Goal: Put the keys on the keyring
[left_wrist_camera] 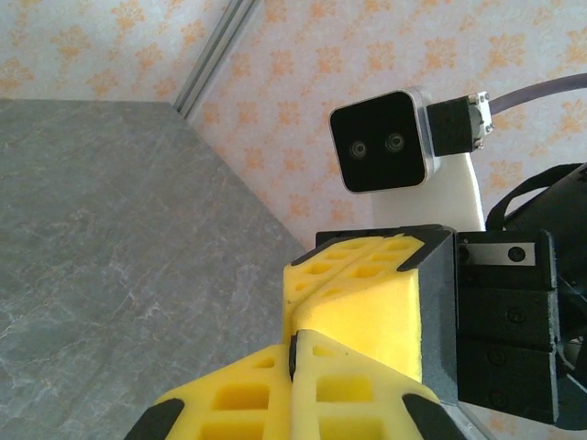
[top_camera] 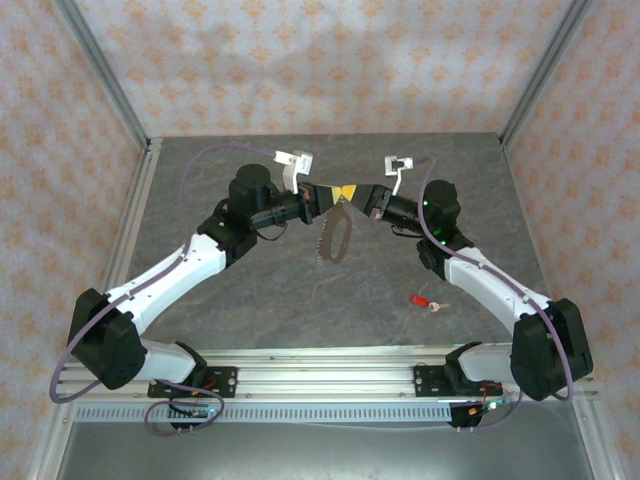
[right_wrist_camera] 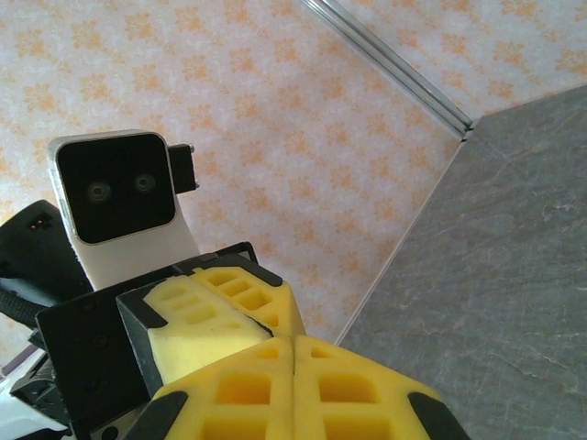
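Note:
The keyring [top_camera: 333,238], a beaded metal chain loop, hangs above the table from the spot where both grippers' yellow tips meet. My left gripper [top_camera: 338,190] [left_wrist_camera: 295,344] is shut, with a thin dark sliver pinched between its pads. My right gripper [top_camera: 352,191] [right_wrist_camera: 293,341] is shut too, its pads pressed flat together, tip to tip against the left one. From each wrist I see the other gripper close up: the right gripper [left_wrist_camera: 298,284] and the left gripper [right_wrist_camera: 275,330]. The red-headed key [top_camera: 418,298] lies on the table near the right arm, away from both grippers.
The grey stone-patterned table [top_camera: 250,300] is fenced by patterned walls with metal corner posts [top_camera: 100,70]. The right forearm [top_camera: 490,285] passes just right of the key. A metal rail [top_camera: 330,375] runs along the near edge.

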Tool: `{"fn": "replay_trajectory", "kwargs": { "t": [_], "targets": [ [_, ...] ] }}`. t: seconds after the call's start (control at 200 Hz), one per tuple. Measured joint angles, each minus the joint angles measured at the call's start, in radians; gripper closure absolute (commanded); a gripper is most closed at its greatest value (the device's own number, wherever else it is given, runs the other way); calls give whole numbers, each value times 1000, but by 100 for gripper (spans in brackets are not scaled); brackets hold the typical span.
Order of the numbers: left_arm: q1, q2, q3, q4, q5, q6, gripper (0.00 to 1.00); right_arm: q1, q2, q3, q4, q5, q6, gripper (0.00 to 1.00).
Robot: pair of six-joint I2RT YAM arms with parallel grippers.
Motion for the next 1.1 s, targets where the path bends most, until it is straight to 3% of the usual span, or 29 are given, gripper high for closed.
{"fn": "replay_trajectory", "kwargs": {
  "t": [0.18,0.25,0.31,0.435,0.545,0.631,0.791,0.946,1.101],
  "targets": [
    [0,30,45,-51,2,20,90,-4,0,0,-14,22,0,100],
    [0,32,45,-57,2,21,92,-5,0,-1,-24,23,0,100],
    [0,32,45,-63,1,21,100,-5,0,-1,-30,26,0,100],
    [0,33,46,-64,0,26,100,-5,0,-1,-37,29,0,100],
    [-1,35,44,-63,2,26,100,-4,0,-1,-53,41,-5,66],
    [-3,34,41,-51,0,26,100,-11,0,-1,-92,63,-23,52],
    [-30,16,-8,-29,-15,25,100,-35,-64,-1,-156,125,-37,46],
    [-51,7,-38,-29,-15,25,100,-69,-179,-13,-148,174,-39,46],
    [-51,-8,-38,-26,-15,25,100,-71,-196,-49,-137,180,-46,49]
  ]
}}
